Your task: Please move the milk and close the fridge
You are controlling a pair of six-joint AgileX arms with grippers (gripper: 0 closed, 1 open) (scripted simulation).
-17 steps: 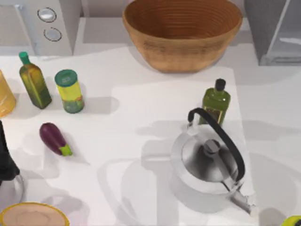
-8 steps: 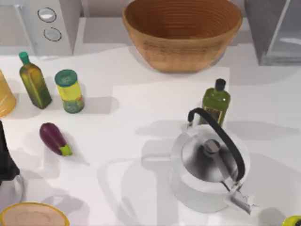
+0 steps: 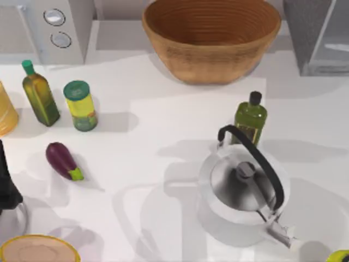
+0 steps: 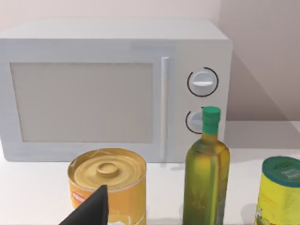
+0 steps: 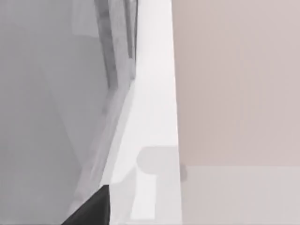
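The milk is out of view. The fridge stands at the table's back right corner, dark grey with a pale panel facing left. In the right wrist view a grey face of the fridge and a white edge lie close ahead, above one dark fingertip of my right gripper. My left arm sits at the table's left edge. One dark fingertip of its gripper points toward a yellow can.
A steel kettle with a black handle stands right of centre, an olive oil bottle behind it. A wicker basket sits at the back. On the left are a light grey appliance with two dials, a green bottle, a green-lidded jar and an eggplant.
The fridge's pale panel shifted slightly a second ago, and the lit patch on the table squared off. Since half a second ago nothing has moved.
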